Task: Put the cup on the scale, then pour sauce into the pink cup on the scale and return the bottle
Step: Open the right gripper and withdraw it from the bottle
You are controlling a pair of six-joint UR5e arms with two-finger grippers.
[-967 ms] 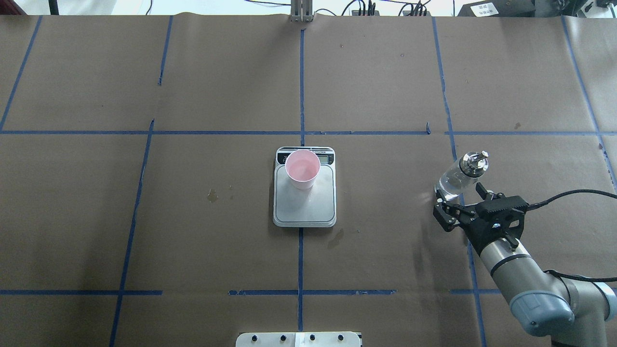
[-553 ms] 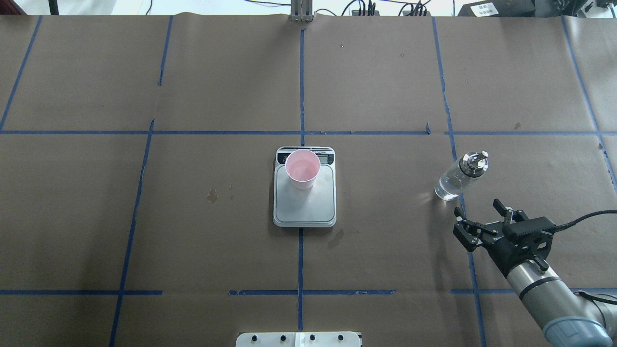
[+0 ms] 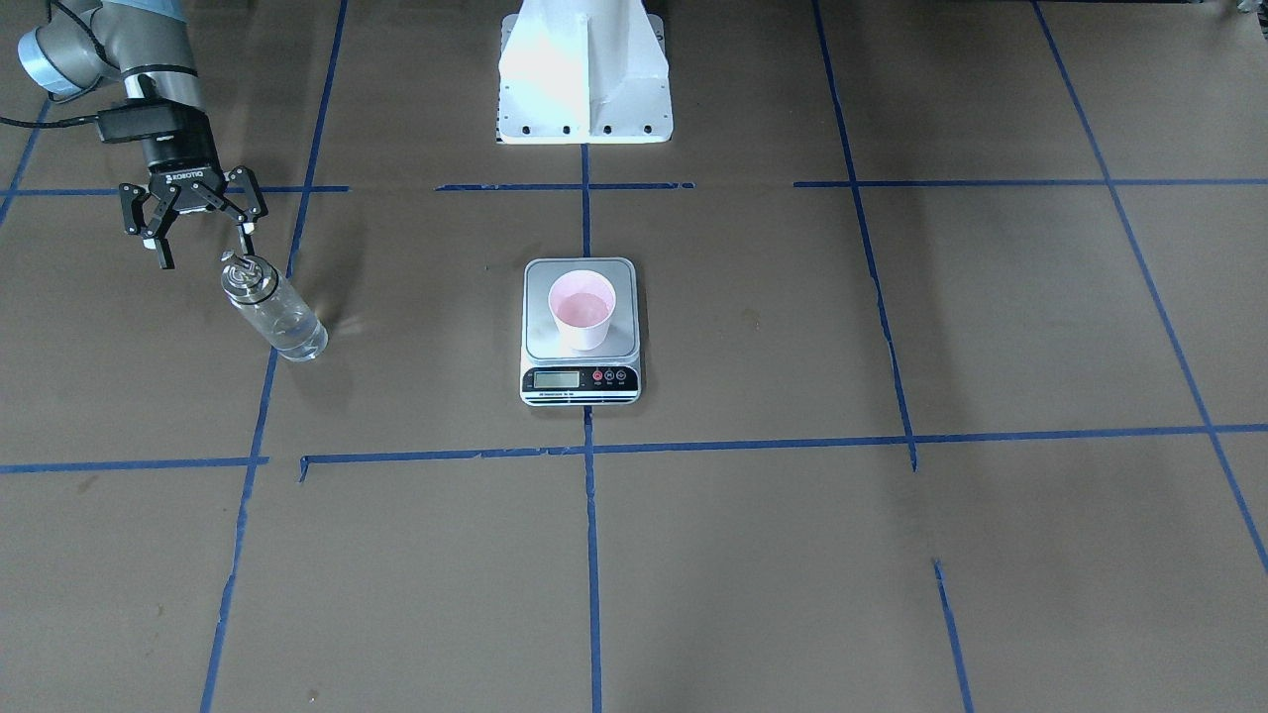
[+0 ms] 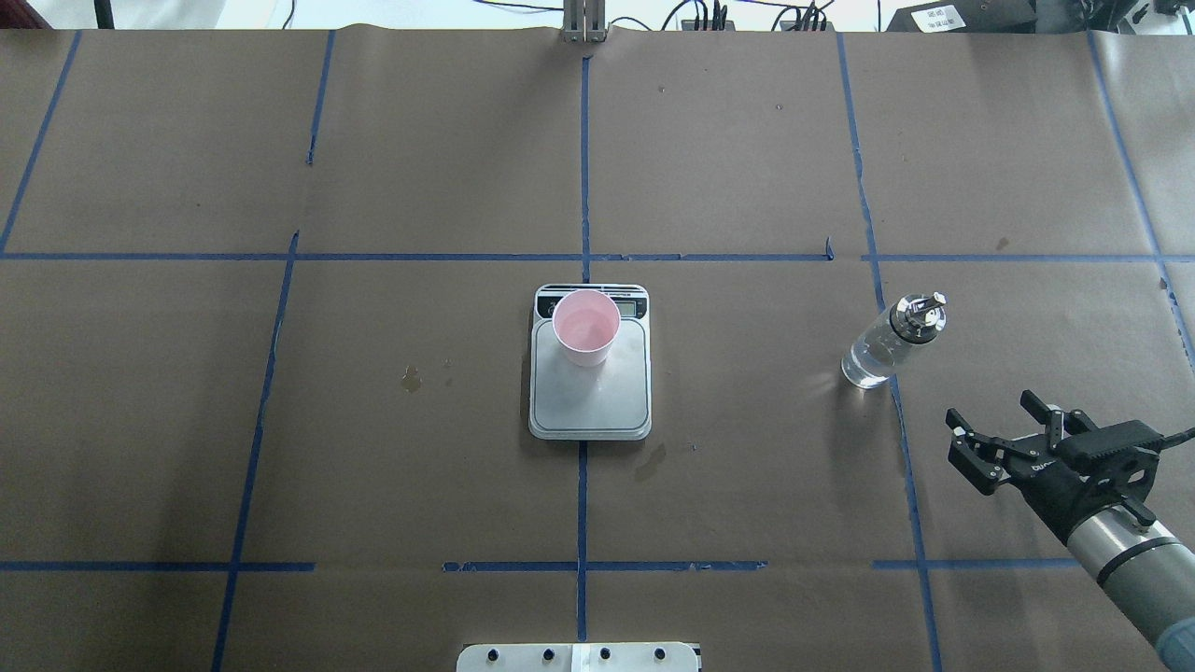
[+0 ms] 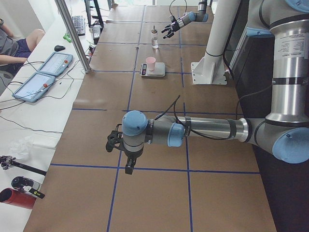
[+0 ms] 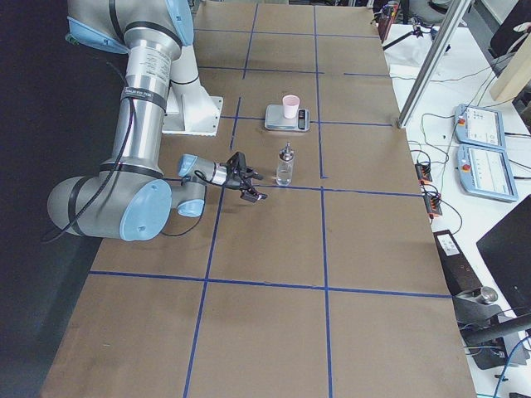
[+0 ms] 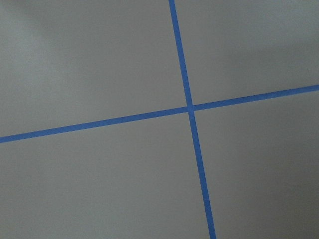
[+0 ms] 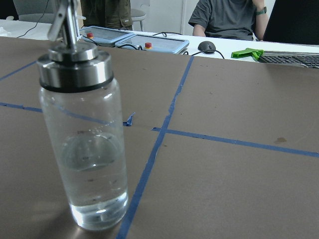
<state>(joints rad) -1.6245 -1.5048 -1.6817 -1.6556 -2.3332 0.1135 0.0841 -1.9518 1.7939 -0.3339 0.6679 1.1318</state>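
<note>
Bottle (image 4: 870,357) stands free on the counter (image 4: 373,168), my right hand (image 4: 988,405) spread apart near it, cup (image 4: 585,327) on scale (image 4: 590,399); my left hand (image 5: 114,143) hangs open and empty.

Cup (image 4: 585,327) set on upper part of scale (image 4: 590,411) at overhead centre, bottle (image 4: 882,350) stood at right, right gripper (image 4: 990,411) seen apart at lower right.

scale (image 3: 581,380) readout: unreadable | bottle (image 8: 84,149) spout: cropped top | left claw (image 5: 129,167): open
</note>
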